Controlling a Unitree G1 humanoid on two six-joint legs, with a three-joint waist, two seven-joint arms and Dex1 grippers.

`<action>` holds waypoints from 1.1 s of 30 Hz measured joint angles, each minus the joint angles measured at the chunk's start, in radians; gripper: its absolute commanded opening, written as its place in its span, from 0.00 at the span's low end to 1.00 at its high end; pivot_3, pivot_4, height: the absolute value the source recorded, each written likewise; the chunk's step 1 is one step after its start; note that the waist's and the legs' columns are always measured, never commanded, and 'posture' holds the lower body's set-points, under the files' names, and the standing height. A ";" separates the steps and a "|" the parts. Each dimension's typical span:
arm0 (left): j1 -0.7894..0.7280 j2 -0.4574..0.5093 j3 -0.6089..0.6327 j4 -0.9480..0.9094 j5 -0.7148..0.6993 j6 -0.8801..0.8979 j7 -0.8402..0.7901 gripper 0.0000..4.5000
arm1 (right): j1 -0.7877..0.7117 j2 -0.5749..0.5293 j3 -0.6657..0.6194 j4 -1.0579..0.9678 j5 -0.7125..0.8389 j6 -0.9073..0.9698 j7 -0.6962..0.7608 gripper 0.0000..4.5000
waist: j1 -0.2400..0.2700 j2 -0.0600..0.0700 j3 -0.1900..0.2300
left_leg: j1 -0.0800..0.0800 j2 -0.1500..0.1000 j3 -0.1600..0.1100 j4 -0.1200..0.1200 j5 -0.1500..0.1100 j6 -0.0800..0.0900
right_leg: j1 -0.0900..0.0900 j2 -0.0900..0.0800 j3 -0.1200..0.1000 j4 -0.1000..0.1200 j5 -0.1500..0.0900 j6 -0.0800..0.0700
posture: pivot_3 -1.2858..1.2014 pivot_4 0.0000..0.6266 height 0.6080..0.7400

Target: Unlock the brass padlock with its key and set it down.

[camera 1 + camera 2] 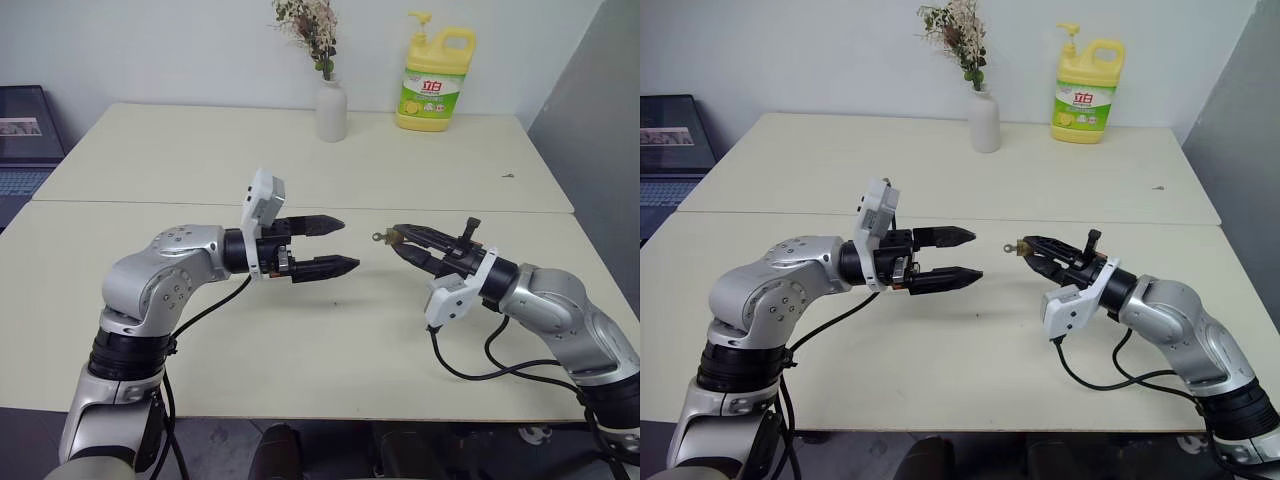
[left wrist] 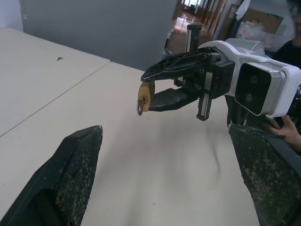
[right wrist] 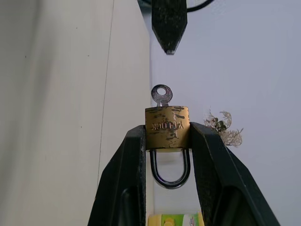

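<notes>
Small brass padlock with a thin dark shackle [image 3: 167, 127]: pinched between the two black fingers of the right hand [image 1: 402, 240], raised above the pale cream tabletop [image 1: 330, 330], shackle turned back toward the wrist.
Small silver-grey key with a round ring [image 3: 161, 95]: seated in the padlock body, ring end sticking out past the right fingertips toward the left hand.
Right hand: closed on the padlock body from both sides, pointing roughly level toward the left hand.
Left hand [image 1: 335, 245]: black fingers spread wide, gripping nothing, level, just short of the key, a small gap between them.
White narrow-necked ceramic vase [image 1: 332, 110]: upright at the far side of the tabletop, beyond both hands; sprig of dried flowers [image 1: 312, 30] inside.
Yellow plastic pump bottle with a green label [image 1: 435, 80]: upright, just right of the vase; contents not discernible.
Dark laptop [image 1: 25, 140]: off the tabletop's far left edge.
Tabletop seam: crosswise line between vase and hands.
</notes>
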State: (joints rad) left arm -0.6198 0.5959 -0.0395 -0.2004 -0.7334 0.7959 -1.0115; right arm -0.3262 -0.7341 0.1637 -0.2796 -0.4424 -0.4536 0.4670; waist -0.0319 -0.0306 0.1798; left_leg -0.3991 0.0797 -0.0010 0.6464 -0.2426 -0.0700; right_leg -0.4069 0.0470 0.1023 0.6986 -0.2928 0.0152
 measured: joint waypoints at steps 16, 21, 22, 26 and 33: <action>-0.061 -0.052 -0.037 0.136 0.048 0.003 -0.040 1.00 | -0.021 0.061 0.021 0.005 0.021 -0.018 0.043 0.21 | 0.000 0.000 0.000 | 0.000 0.000 0.000 0.000 0.000 0.000 | 0.000 0.000 0.000 0.000 0.000 0.000 | 0.52 0.24 1.00; -0.066 -0.054 -0.037 0.145 0.048 0.003 -0.063 0.79 | -0.021 0.070 0.021 0.000 0.024 -0.018 0.055 0.21 | 0.000 0.000 0.000 | 0.000 0.000 0.000 0.000 0.000 0.000 | 0.000 0.000 0.000 0.000 0.000 0.000 | 0.52 0.24 1.00; -0.068 -0.056 -0.037 0.151 0.048 0.003 -0.069 0.72 | -0.022 0.072 0.021 0.000 0.025 -0.018 0.056 0.21 | 0.000 0.000 0.000 | 0.000 0.000 0.000 0.000 0.000 0.000 | 0.000 0.000 0.000 0.000 0.000 0.000 | 0.52 0.24 1.00; -0.077 -0.064 -0.037 0.155 0.049 0.001 -0.084 0.43 | -0.025 0.077 0.021 -0.001 0.033 -0.017 0.062 0.21 | 0.000 0.000 0.000 | 0.000 0.000 0.000 0.000 0.000 0.000 | 0.000 0.000 0.000 0.000 0.000 0.000 | 0.52 0.24 1.00; -0.080 -0.066 -0.055 0.160 0.073 -0.020 -0.115 0.00 | -0.037 0.083 0.021 -0.004 0.038 -0.014 0.078 0.21 | 0.000 0.000 0.000 | 0.000 0.000 0.000 0.000 0.000 0.000 | 0.000 0.000 0.000 0.000 0.000 0.000 | 0.52 0.24 1.00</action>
State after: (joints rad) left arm -0.7000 0.5300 -0.0946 -0.0400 -0.6601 0.7760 -1.1266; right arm -0.3629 -0.6508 0.1850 -0.2838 -0.4044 -0.4674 0.5453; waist -0.0322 -0.0306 0.1798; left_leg -0.3991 0.0797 -0.0014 0.6465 -0.2426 -0.0700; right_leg -0.4069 0.0470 0.1021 0.6988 -0.2927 0.0148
